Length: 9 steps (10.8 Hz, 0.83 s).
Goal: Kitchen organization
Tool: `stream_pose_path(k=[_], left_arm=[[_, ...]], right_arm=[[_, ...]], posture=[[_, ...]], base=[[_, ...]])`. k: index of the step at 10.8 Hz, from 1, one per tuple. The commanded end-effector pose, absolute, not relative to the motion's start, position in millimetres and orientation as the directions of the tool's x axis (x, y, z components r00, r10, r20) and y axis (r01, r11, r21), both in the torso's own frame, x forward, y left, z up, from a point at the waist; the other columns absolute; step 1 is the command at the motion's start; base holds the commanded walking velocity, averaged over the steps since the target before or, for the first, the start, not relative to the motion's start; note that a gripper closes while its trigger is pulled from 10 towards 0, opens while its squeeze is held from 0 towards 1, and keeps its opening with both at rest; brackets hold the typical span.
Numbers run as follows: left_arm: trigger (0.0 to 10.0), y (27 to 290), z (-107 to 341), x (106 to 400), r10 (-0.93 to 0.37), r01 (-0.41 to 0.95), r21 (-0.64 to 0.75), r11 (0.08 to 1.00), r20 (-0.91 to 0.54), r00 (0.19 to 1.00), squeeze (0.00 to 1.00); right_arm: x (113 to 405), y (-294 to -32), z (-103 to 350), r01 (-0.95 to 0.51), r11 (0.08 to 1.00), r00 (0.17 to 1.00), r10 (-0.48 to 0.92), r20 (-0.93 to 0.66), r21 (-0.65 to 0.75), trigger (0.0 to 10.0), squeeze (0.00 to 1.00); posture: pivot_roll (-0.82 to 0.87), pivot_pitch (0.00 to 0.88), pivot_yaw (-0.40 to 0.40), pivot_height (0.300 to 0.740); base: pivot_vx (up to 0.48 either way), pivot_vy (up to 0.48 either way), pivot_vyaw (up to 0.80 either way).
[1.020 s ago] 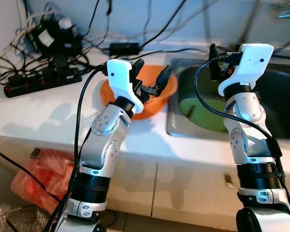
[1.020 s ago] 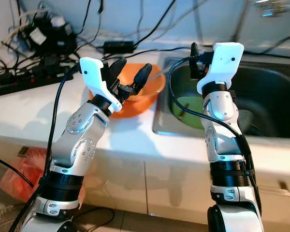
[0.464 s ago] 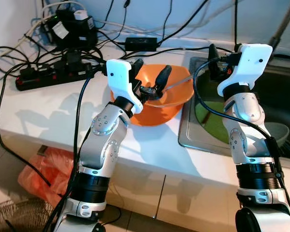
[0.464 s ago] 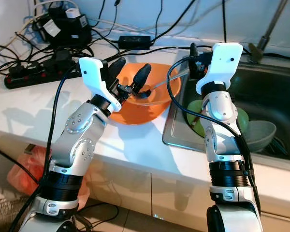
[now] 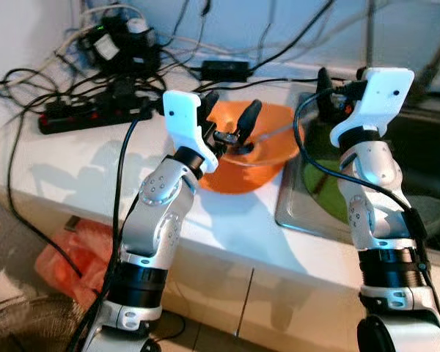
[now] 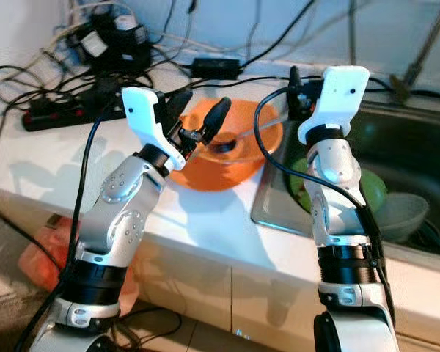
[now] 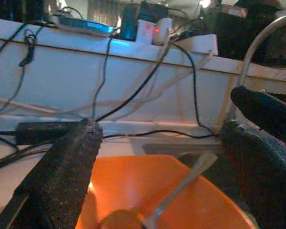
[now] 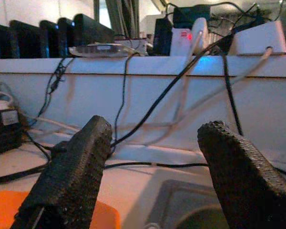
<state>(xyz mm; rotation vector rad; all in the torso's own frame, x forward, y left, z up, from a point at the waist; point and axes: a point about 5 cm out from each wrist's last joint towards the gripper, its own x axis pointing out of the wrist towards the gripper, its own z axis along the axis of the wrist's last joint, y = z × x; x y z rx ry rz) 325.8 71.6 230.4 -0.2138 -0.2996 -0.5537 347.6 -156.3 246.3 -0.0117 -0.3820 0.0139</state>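
The white surface (image 5: 73, 165) is carrying a tangle of black cables and a power strip (image 5: 95, 114) along its far edge, with a steel sink (image 6: 414, 158) sitting at the robot's right. A green plate (image 6: 374, 192) and a pale bowl (image 6: 403, 213) are lying inside the sink. An orange bowl (image 5: 260, 165) is resting on the surface just beside the sink's rim, and a metal spoon (image 7: 174, 193) is leaning inside it with its handle pointing toward the sink. The left end effector (image 5: 231, 121) is hovering directly above the orange bowl, its two black fingers (image 7: 69, 169) spread apart and gripping nothing. The right end effector (image 6: 297, 92) is hanging raised over the left part of the sink, fingers (image 8: 74, 174) likewise standing apart and empty.
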Motion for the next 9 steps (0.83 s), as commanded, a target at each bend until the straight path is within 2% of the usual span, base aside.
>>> stream_pose_path(k=[1,4,9], left_arm=[[10.0,68.3,228.6,326.1,-0.491,0.549,-0.121,0.827,0.320,0.810,0.00],[10.0,67.8,228.0,325.8,-0.495,0.552,-0.119,0.826,0.317,0.809,0.00],[10.0,67.9,226.3,324.1,-0.495,0.556,-0.140,0.819,0.316,0.809,0.00]], right_arm=[[347.1,-161.9,246.7,0.004,1.000,0.927,0.004,0.376,-0.021,10.0,0.00],[346.9,-162.4,245.3,0.005,1.000,0.928,0.003,0.373,-0.019,10.0,0.00],[347.1,-161.9,243.7,0.001,1.000,0.930,0.007,0.368,-0.021,10.0,0.00]], posture=[[0.02,0.042,0.046,0.740],[0.02,0.041,0.049,0.740],[0.02,0.041,0.046,0.740]], base=[[0.326,0.000,0.00],[0.324,0.000,0.00],[0.000,0.000,0.00]])
